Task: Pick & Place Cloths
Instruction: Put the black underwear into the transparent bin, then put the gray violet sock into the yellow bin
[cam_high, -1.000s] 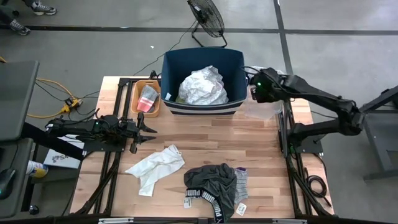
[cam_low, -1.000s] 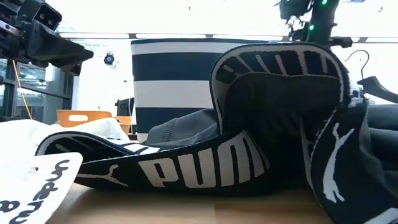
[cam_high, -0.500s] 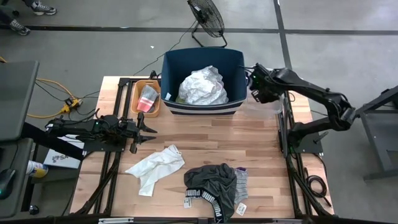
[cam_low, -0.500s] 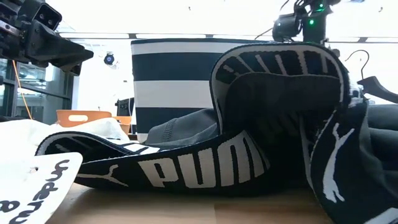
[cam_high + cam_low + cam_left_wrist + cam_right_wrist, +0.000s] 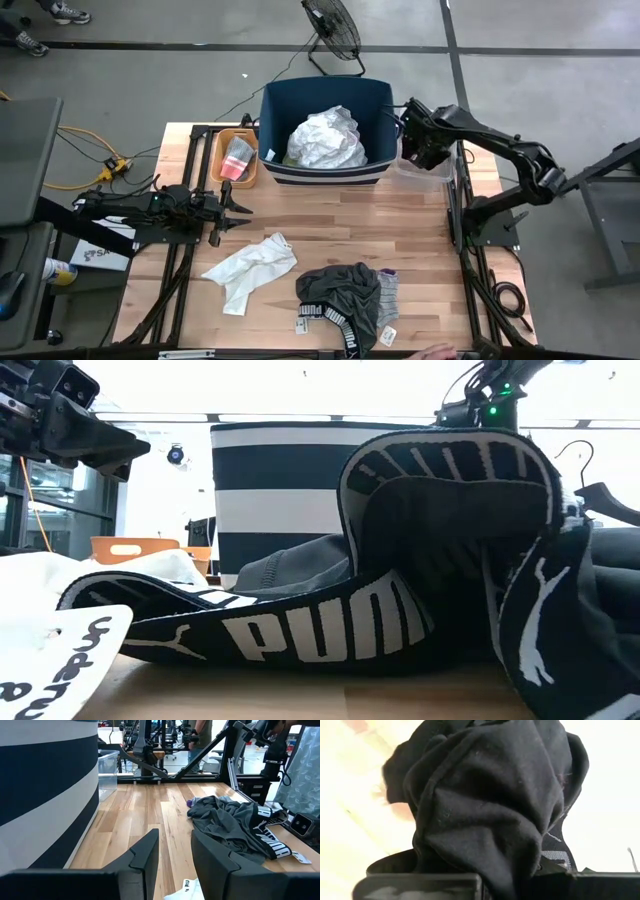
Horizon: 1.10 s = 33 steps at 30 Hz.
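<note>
In the high view, the right gripper (image 5: 413,140) sits at the upper right beside the navy bin (image 5: 275,110), its jaws closed on a black cloth (image 5: 485,810). The left gripper (image 5: 238,210) waits at the left of the worktop (image 5: 420,260), jaws slightly apart and empty. A white cloth (image 5: 255,268) and grey shorts (image 5: 340,295) lie at lower centre; a white bundle (image 5: 328,138) fills the bin.

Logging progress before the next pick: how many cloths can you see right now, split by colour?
White: 2, the white cloth on the table and the crumpled white one in the navy bin.
Dark grey: 1, the shorts on the table.
Grey-pink: 1, the sock in the orange basket.
Grey-purple: 1, the sock beside the shorts.
Black: 1, the black cloth in the right gripper.
Total: 6.
</note>
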Each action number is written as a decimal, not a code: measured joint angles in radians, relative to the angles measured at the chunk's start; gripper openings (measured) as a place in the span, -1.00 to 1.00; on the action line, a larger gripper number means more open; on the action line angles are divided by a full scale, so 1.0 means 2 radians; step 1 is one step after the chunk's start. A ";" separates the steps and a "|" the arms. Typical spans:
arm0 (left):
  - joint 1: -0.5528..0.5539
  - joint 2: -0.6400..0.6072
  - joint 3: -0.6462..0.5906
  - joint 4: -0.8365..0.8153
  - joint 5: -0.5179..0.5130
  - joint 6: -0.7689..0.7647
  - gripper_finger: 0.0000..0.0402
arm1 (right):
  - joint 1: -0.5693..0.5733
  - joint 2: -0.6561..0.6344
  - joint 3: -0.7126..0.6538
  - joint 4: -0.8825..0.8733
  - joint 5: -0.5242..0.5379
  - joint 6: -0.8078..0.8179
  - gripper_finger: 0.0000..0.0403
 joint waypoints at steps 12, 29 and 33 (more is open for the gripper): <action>0.000 0.000 0.000 0.000 0.000 0.000 -0.44 | -0.007 0.002 0.000 -0.002 0.000 -0.001 -0.75; 0.000 0.000 0.000 0.000 0.000 0.000 -0.44 | -0.002 -0.022 -0.001 0.022 0.001 0.051 -0.08; 0.000 0.000 0.000 0.000 0.000 0.000 -0.44 | 0.005 -0.042 -0.001 0.026 0.001 0.089 0.04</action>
